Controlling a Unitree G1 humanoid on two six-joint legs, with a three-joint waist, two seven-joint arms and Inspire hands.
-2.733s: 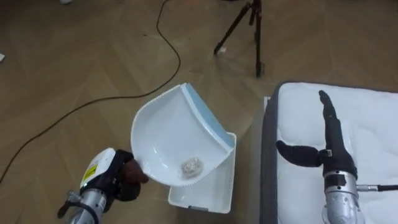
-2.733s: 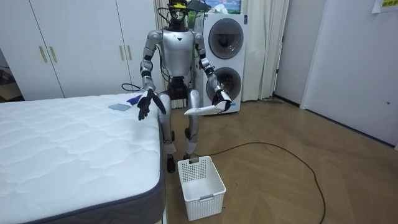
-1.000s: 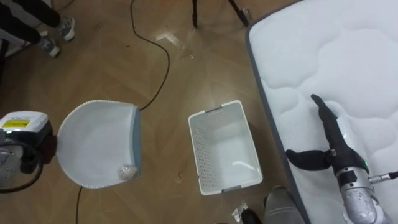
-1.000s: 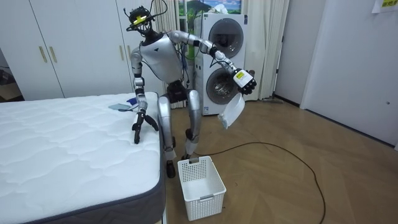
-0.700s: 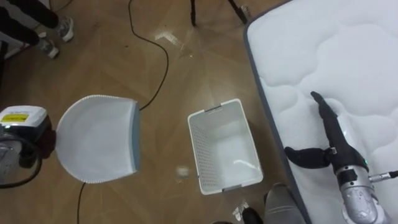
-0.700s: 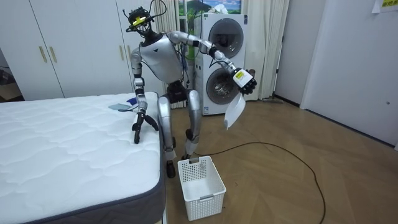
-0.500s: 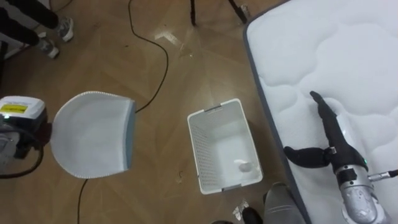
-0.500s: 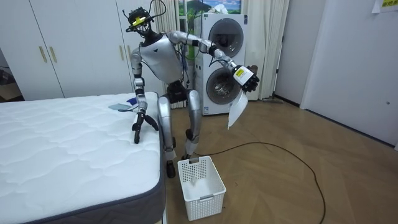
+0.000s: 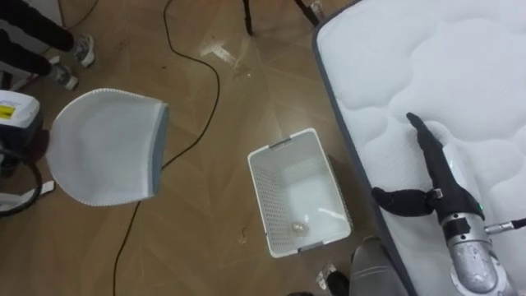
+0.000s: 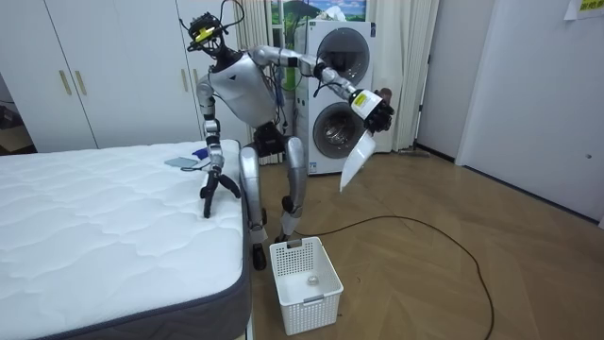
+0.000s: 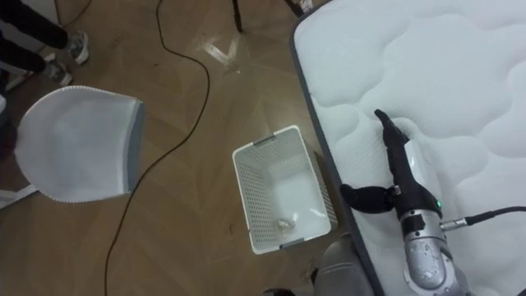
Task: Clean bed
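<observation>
1. Your left hand [image 10: 379, 111] is raised out to your side, fingers curled round the handle of the white dustpan [image 9: 103, 148]. The pan hangs tipped with its mouth downward and looks empty.
2. The crumpled wad [image 9: 297, 224] lies inside the white basket [image 9: 261, 205] on the floor just beside the bed, toward the end nearer your feet.
3. Your right hand [image 9: 436, 177] rests on the mattress [image 9: 411, 57] with fingers straight and thumb spread, holding nothing.
4. The tipping looks done. Keep the handle grip firm, level the pan before you swing it back, and bring the arm round slowly, because the washing machine [image 10: 338, 52] stands close behind it.
5. Small bluish items [image 10: 181, 162] lie on the bed near your right hand. They look like the next things to clear.
6. A second ago the wad sat at the pan's lip, out to the side of the basket. Now it is in the basket, the pan is lifted higher, and your right hand has kept its place on the mattress.
</observation>
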